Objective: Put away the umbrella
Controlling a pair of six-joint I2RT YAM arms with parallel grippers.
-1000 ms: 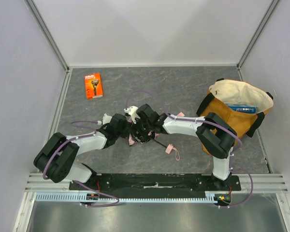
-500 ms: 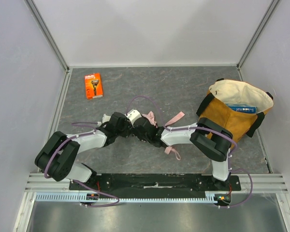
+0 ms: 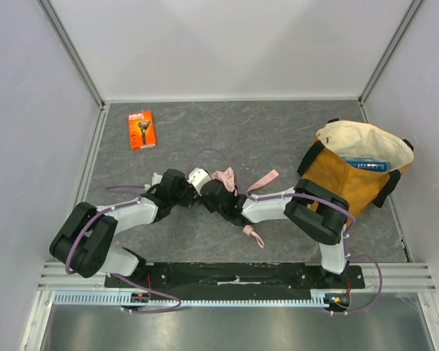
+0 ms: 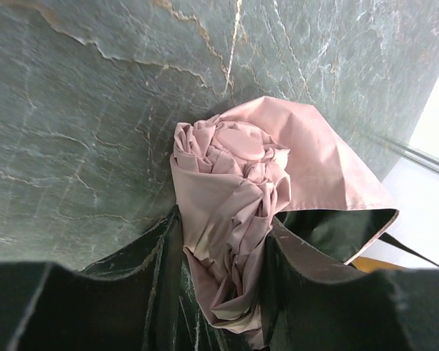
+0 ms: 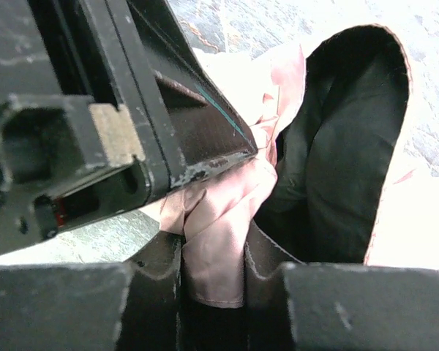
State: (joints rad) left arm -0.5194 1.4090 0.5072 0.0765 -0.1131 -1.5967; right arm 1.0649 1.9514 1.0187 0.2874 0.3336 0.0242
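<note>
The pale pink umbrella [image 3: 224, 176] lies crumpled on the dark mat between both arms. Its small pink handle with wrist loop [image 3: 252, 234] rests nearer the bases. My left gripper [image 3: 192, 191] is shut on a bunched fold of the umbrella's fabric [image 4: 234, 175], which fills the gap between its fingers [image 4: 155, 278]. From the right, my right gripper [image 3: 211, 191] has its jaws pressed on another fold of the umbrella [image 5: 216, 248], right below the left gripper's black finger [image 5: 168, 110]. The canopy's dark underside [image 5: 336, 146] curls up beside it. The shaft is hidden.
A mustard-yellow tote bag [image 3: 355, 179] stands open at the right, with a blue box [image 3: 366, 164] inside. An orange razor package [image 3: 141, 129] lies at the back left. Grey walls enclose the mat on three sides.
My right gripper has swung in toward the left gripper and closed its jaws on the pink fabric. The handle with loop has shifted slightly left. The left gripper keeps its hold.
</note>
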